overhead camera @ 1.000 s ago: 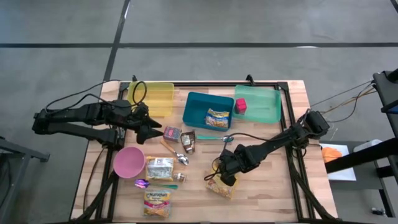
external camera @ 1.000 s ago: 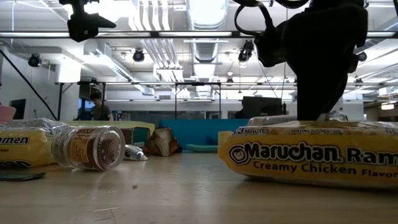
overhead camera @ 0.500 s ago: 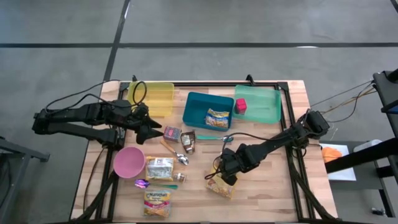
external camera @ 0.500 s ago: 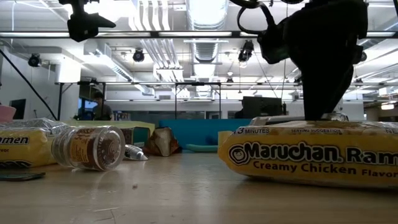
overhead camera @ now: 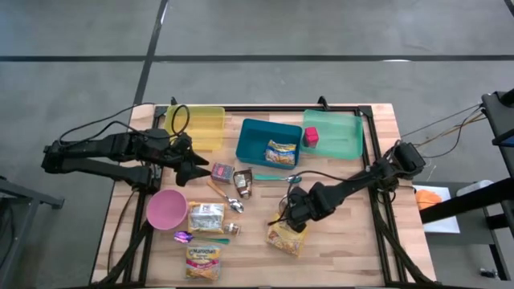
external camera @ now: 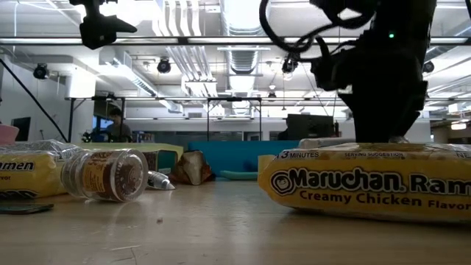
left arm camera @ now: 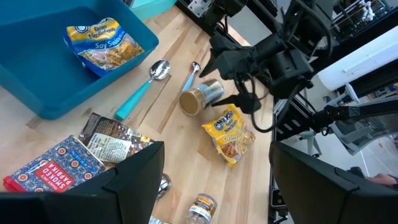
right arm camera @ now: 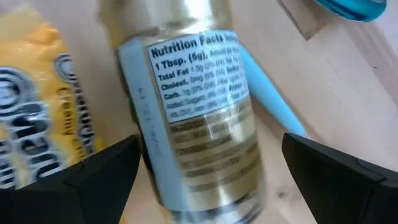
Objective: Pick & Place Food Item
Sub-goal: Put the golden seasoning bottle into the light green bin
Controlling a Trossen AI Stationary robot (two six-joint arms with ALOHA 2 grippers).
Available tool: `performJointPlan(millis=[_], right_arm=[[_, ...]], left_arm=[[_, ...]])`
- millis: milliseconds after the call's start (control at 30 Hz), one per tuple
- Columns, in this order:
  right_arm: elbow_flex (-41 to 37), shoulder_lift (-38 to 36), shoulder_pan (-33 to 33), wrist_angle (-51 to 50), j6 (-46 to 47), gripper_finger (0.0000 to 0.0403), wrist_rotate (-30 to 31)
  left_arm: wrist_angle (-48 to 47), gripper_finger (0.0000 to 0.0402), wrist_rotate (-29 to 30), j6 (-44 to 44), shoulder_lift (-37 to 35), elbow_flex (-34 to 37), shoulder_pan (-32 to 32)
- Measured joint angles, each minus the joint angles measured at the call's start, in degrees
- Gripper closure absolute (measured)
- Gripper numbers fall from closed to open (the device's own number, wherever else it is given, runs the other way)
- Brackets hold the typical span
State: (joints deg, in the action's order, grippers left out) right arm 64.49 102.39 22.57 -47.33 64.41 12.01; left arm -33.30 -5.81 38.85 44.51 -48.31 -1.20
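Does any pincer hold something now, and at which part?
Nothing is held. The right pincer stands open over the golden can; the left pincer is open too.

Right arm: reaches in from the table's right edge toward its middle, bent low, right gripper (overhead camera: 291, 218) pointing down with fingers (right arm camera: 93, 171) spread wide. Left arm: lies stretched along the left side of the table, left gripper (overhead camera: 201, 169) raised clear of the surface, its fingers (left arm camera: 134, 177) apparently parted, though the overhead angle leaves this unclear.
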Motion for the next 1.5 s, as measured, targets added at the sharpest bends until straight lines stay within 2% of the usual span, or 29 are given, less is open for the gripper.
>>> performJointPlan(millis=[933, 1033, 1200, 1500], right_arm=[[-4.9, 0.0, -1.6, 4.8, -18.1, 0.0024, 0.0], [-5.2, 0.0, -1.6, 5.0, -19.8, 0.0048, 0.2], [-4.8, 0.0, -1.6, 5.9, -22.6, 0.0126, 0.2], [-3.7, 0.0, -1.5, 6.0, -22.6, 0.0127, 0.1]], left_arm=[[0.0, 0.0105, 0.0, 0.0, 0.0, 0.0, 0.0], [0.0, 0.0105, 0.0, 0.0, 0.0, 0.0, 0.0], [0.0, 0.0105, 0.0, 0.0, 0.0, 0.0, 0.0], [0.0, 0.0105, 0.0, 0.0, 0.0, 0.0, 0.0]])
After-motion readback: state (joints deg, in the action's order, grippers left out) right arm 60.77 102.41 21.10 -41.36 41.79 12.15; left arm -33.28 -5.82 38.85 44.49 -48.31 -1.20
